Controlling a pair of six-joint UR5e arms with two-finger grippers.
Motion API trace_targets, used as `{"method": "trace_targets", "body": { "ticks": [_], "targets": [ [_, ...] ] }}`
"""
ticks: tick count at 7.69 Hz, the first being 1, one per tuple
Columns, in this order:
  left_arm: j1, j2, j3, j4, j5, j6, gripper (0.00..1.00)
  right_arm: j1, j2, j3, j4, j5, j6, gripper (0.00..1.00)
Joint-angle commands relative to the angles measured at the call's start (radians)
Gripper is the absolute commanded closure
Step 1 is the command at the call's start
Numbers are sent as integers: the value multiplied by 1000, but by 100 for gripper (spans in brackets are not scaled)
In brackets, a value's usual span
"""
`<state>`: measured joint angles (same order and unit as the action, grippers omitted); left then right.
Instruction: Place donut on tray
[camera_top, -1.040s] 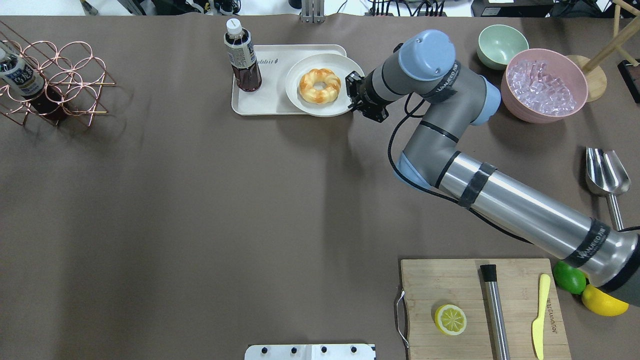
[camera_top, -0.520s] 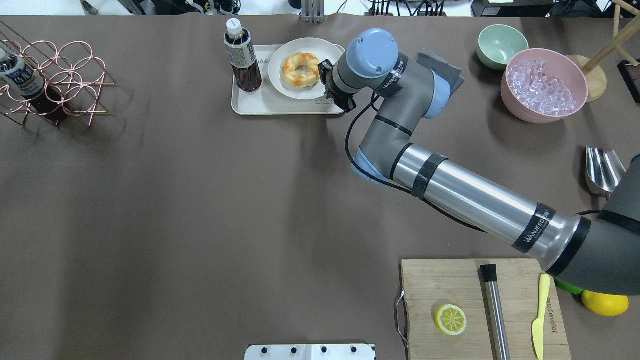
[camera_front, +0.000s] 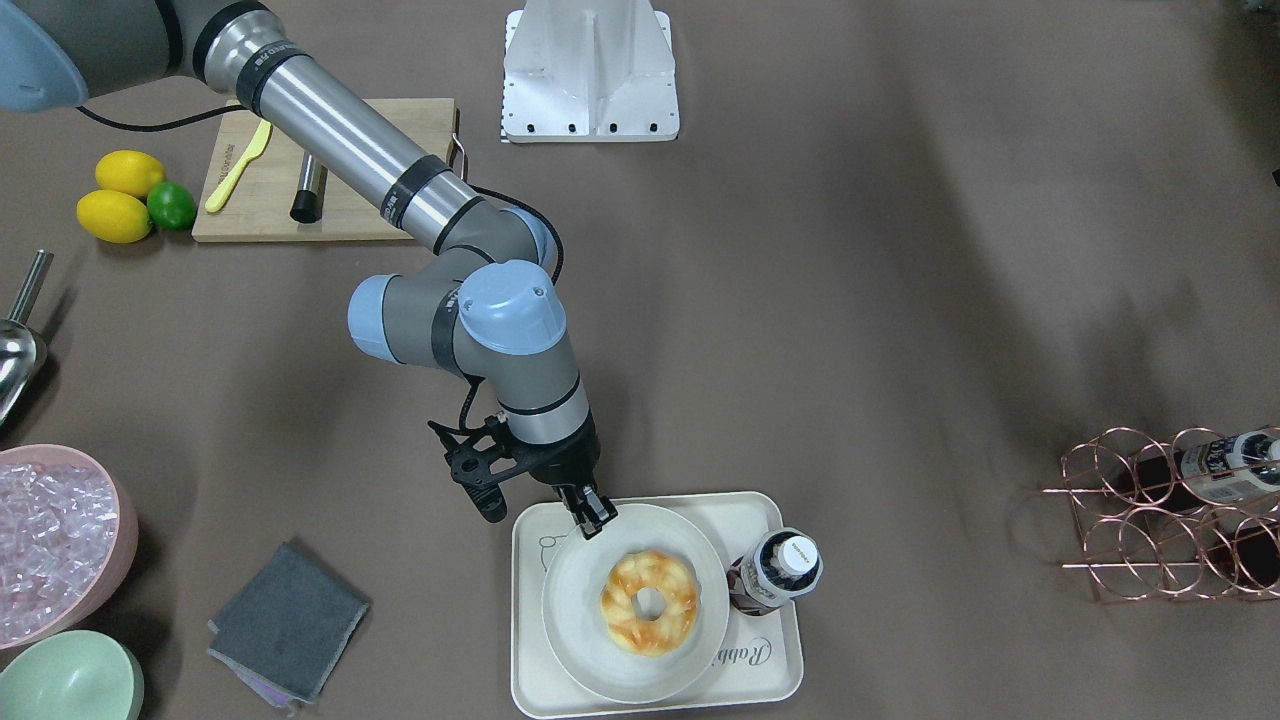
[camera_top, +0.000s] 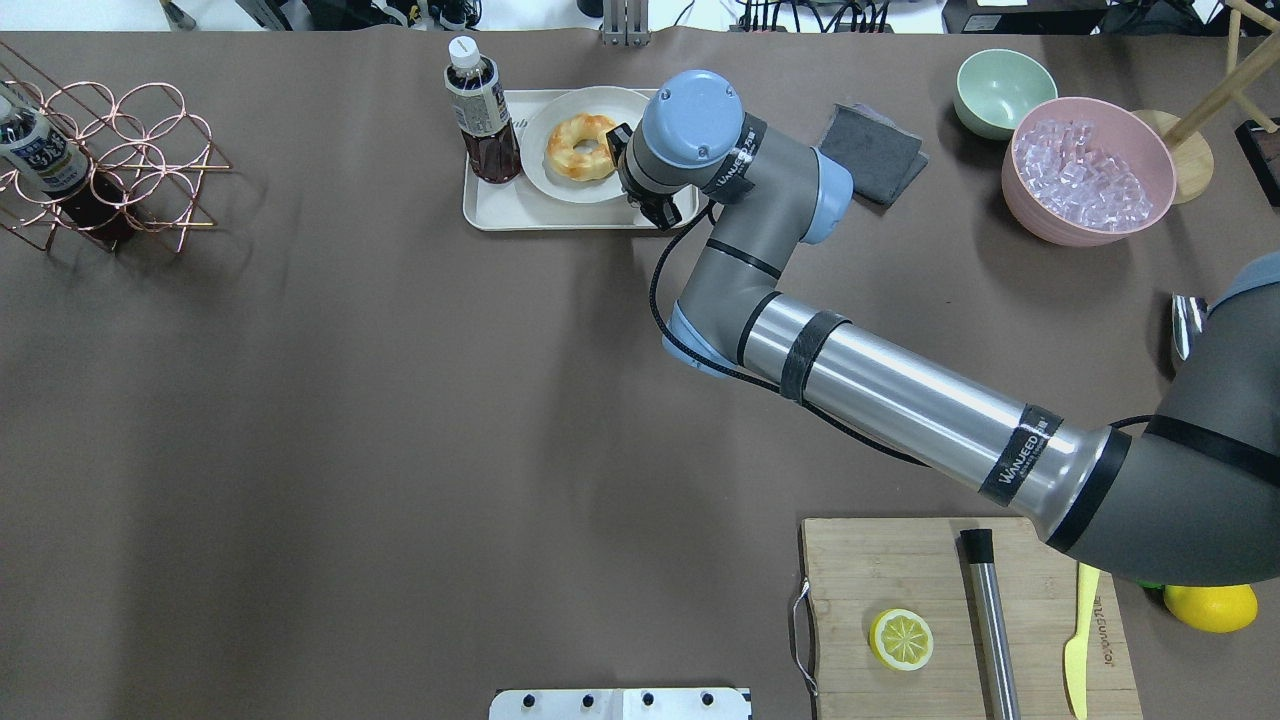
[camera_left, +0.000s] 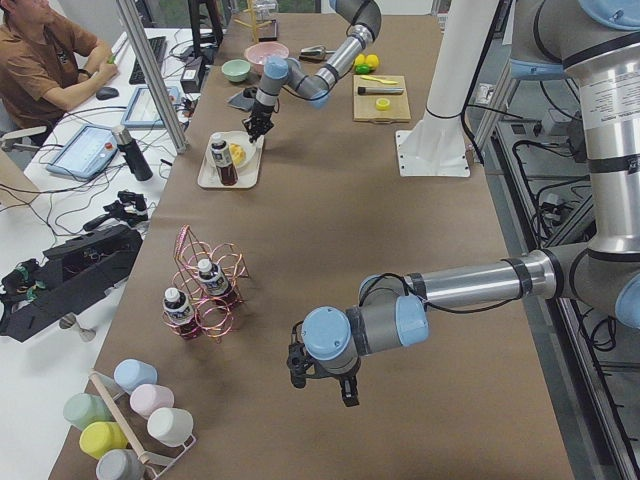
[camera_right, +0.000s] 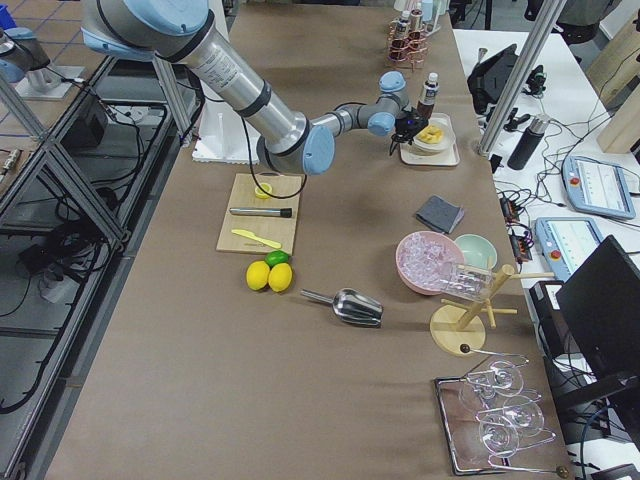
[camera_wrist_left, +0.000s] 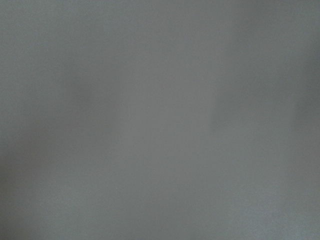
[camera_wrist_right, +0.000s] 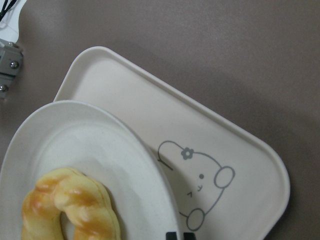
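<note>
Golden donut (camera_front: 650, 602) sits on a plate (camera_front: 577, 612) (rim pinched by the right hand (camera_front: 592, 521)) over the tray (camera_front: 781, 681).

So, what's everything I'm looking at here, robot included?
donut: 1, golden, orange glaze, on plate
plate: 1, off-white, over the tray
tray: 1, cream, far side
tea bottle: 1, dark, white cap, on tray
wire rack: 1, copper, far left, holding drink bottles
cloth: 1, grey, right of tray
green bowl: 1, far right
pink bowl: 1, holding ice, beside it
scoop: 1, steel, right edge
cutting board: 1, wood, under lemon half, steel rod, yellow knife
lemons: 2, yellow, beside board, plus green lime
right arm: 1, silver-grey, jaws pinching the plate's rim
left arm: 1, silver-grey, rack's side; jaws unclear
</note>
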<state>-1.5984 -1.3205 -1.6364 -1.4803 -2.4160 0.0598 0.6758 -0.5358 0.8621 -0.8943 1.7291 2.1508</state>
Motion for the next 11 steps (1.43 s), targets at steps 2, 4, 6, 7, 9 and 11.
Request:
{"method": "trace_targets", "body": {
  "ticks": [2,4,6,7,9,11],
  "targets": [
    [-2,14,1,-14,0,0,2,-1,7,17,-8,10,-17,0],
    [-2,14,1,-14,0,0,2,36,-57,126,-55,123,-106,0],
    [-2,14,0,-14,0,0,2,80,-180,363,-278,252,-356,0],
    [-2,14,1,-14,0,0,2,111,-237,450,-361,294,-421,0],
    [-2,17,1,-14,0,0,2,197,-402,607,-402,398,-584,0],
    [-3,18,1,-14,2,2,2,284,-632,769,-402,472,-778,0]
  ]
}}
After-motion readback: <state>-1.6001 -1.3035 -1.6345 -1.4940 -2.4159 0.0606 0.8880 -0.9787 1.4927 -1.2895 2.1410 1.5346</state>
